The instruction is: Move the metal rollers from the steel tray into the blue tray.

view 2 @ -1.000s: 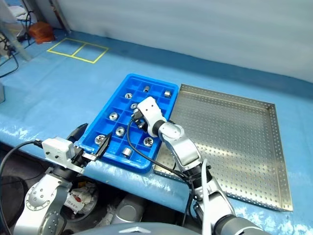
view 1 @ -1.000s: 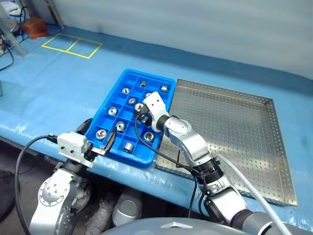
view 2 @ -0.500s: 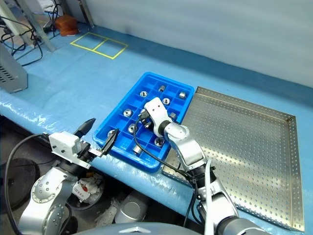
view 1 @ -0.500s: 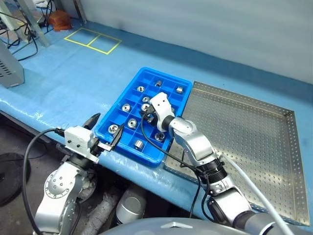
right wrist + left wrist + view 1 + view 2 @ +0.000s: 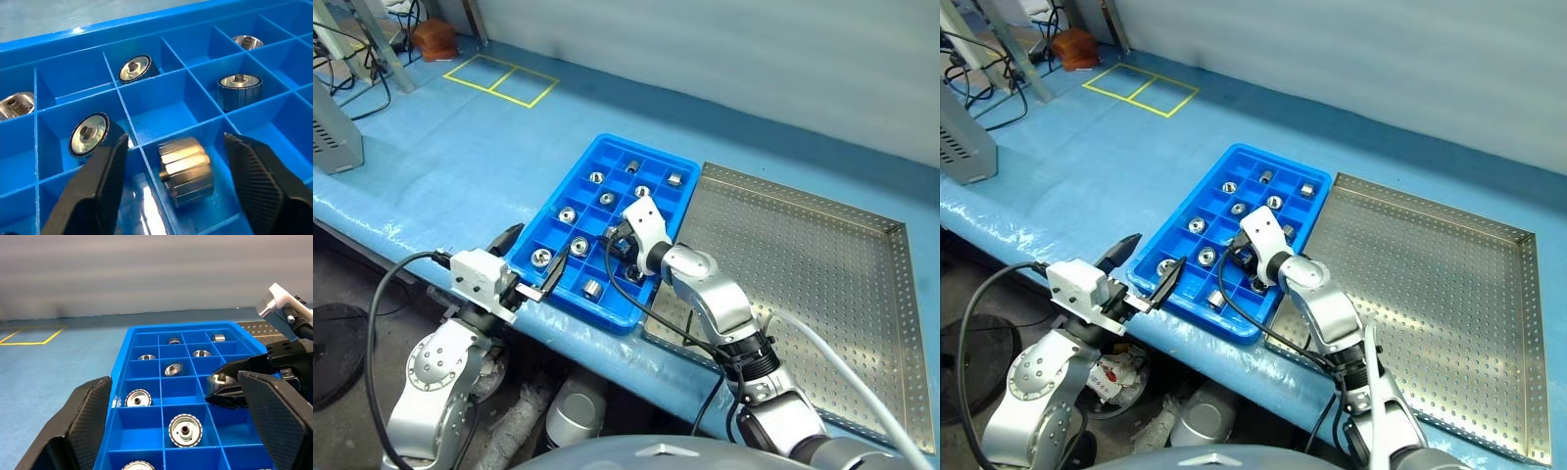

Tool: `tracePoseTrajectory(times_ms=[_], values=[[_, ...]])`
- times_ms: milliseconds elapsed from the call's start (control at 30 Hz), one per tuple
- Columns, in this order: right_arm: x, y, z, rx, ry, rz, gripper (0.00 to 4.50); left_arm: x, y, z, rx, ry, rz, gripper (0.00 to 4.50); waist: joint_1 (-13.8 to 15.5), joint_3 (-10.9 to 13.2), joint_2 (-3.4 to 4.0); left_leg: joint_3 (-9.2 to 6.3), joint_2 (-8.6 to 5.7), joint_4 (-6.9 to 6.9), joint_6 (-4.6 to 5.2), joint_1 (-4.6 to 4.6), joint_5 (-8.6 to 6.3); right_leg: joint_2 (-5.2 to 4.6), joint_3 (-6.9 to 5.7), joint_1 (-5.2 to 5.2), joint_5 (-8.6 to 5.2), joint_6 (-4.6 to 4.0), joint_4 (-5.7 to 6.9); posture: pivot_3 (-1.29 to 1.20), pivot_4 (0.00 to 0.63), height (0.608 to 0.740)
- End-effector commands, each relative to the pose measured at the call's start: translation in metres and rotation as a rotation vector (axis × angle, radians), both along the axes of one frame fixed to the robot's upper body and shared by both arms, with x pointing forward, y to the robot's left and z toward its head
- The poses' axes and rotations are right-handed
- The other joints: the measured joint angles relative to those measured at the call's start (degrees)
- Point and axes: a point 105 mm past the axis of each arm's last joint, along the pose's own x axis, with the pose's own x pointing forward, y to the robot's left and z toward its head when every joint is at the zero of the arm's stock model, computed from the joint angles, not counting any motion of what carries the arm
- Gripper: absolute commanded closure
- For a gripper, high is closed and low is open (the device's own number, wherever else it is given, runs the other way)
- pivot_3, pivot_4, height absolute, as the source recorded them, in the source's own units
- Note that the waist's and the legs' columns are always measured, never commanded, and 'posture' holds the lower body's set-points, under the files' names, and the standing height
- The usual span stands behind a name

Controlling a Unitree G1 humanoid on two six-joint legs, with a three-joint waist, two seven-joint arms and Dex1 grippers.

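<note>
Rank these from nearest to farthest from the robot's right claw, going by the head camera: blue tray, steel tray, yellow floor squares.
1. Blue tray: right gripper hovers over it.
2. Steel tray: beside the blue one, on the right.
3. Yellow squares: far back left.

blue tray (image 5: 1167,231): on blue-covered bench, several metal rollers (image 5: 1206,256) sitting one per compartment | steel tray (image 5: 1449,294): just beside it, floor bare | right gripper (image 5: 1250,268): down over tray's near-middle compartments | left gripper (image 5: 1144,266): fingers spread at tray's near corner | yellow tape square (image 5: 1140,89): far back
</note>
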Motion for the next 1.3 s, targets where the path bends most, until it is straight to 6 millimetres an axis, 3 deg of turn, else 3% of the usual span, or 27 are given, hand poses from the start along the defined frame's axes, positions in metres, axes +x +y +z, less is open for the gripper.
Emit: tracePoseTrajectory(times_ms=[33, 333, 433, 600, 933, 1167, 1300], values=[[-0.001, 0.000, 0.018, 0.048, -0.049, -0.007, 0.05, 0.000, -0.003, 0.005, -0.006, -0.014, -0.035, 0.00, -0.1, 0.0, 0.00, 0.00, 0.00, 0.00, 0.00, 0.00, 0.00, 0.00, 0.00, 0.00, 0.00, 0.00, 0.00, 0.47, 0.150, 0.740], [-0.016, -0.016, 0.050, 0.061, -0.183, -0.027, 0.05, 0.016, -0.015, 0.014, -0.003, -0.041, -0.137, 0.00, -2.2, 0.0, 0.03, -0.04, 0.00, 0.11, -0.01, -0.02, 0.01, 0.00, -0.04, 0.05, 0.01, 0.02, 0.02, 0.32, 0.150, 0.740], [-0.023, -0.022, 0.053, 0.054, -0.200, -0.033, 0.05, 0.021, -0.019, 0.016, 0.001, -0.049, -0.162, 0.00, -4.7, -0.1, 0.05, -0.06, -0.02, 0.15, 0.00, -0.02, 0.01, -0.01, -0.04, 0.11, 0.03, 0.04, 0.00, 0.29, 0.150, 0.740], [-0.039, -0.048, 0.051, 0.012, -0.212, -0.120, 0.05, 0.039, -0.034, 0.014, 0.025, -0.051, -0.225, 0.00, -9.5, -0.1, 0.11, -0.16, -0.04, 0.21, 0.01, -0.01, 0.02, 0.00, -0.04, 0.22, 0.06, 0.04, 0.01, 0.17, 0.150, 0.740], [-0.064, -0.090, 0.042, -0.036, -0.183, -0.318, 0.05, 0.070, -0.054, 0.014, 0.023, 0.008, -0.269, 0.00, -24.4, -0.1, 0.11, -0.31, -0.07, 0.18, 0.05, 0.79, 0.02, -0.02, 0.03, 1.02, 0.05, 0.01, -0.05, 0.01, 0.150, 0.740], [-0.077, -0.105, 0.039, -0.044, -0.162, -0.396, 0.05, 0.083, -0.057, 0.015, 0.001, 0.046, -0.266, 0.00, -28.0, -0.1, 0.11, -0.25, -0.05, 0.15, 0.04, 1.05, 0.04, 0.09, 0.26, 1.04, 0.03, -0.01, 0.23, -0.01, 0.150, 0.740], [-0.080, -0.105, 0.037, -0.041, -0.152, -0.403, 0.05, 0.086, -0.053, 0.013, 0.028, 0.046, -0.235, 0.00, -28.2, -0.1, 0.11, -0.10, -0.05, 0.15, 0.04, 1.12, 0.04, 0.09, 0.44, 1.04, 0.05, 0.02, 0.27, 0.00, 0.150, 0.740]])
